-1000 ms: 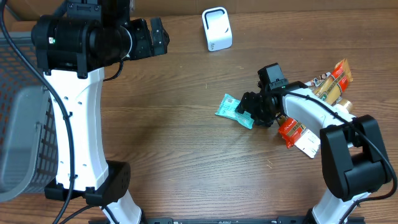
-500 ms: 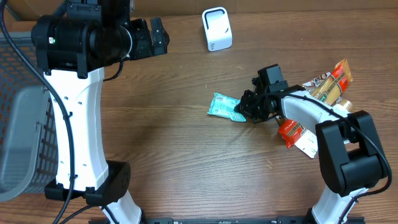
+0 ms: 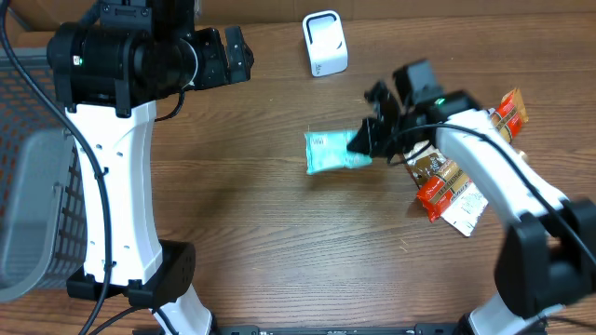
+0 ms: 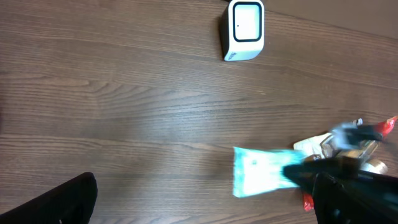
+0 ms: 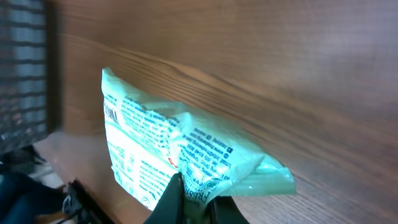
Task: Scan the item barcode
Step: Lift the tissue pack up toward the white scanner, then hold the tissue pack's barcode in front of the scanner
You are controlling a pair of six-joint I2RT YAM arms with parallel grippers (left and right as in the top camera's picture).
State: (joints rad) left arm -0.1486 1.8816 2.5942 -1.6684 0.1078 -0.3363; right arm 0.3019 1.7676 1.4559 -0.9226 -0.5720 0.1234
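A teal packet (image 3: 333, 152) hangs above the table's middle, pinched at its right end by my right gripper (image 3: 363, 141), which is shut on it. In the right wrist view the packet (image 5: 168, 149) shows printed text and sits squeezed between the two dark fingertips (image 5: 171, 202). The left wrist view shows the same packet (image 4: 261, 179), blurred. The white barcode scanner (image 3: 324, 43) stands at the back of the table, also seen from the left wrist as a white scanner (image 4: 244, 29). My left gripper (image 3: 233, 54) is raised at the back left, open, holding nothing.
Several red and orange snack packets (image 3: 449, 191) lie in a pile at the right, under my right arm. A grey wire basket (image 3: 33, 177) stands at the left edge. The left arm's white column (image 3: 116, 195) rises at the front left.
My right gripper has shut on the teal packet, lifted it off the table and carried it up and left, toward the scanner. The left arm has not moved.
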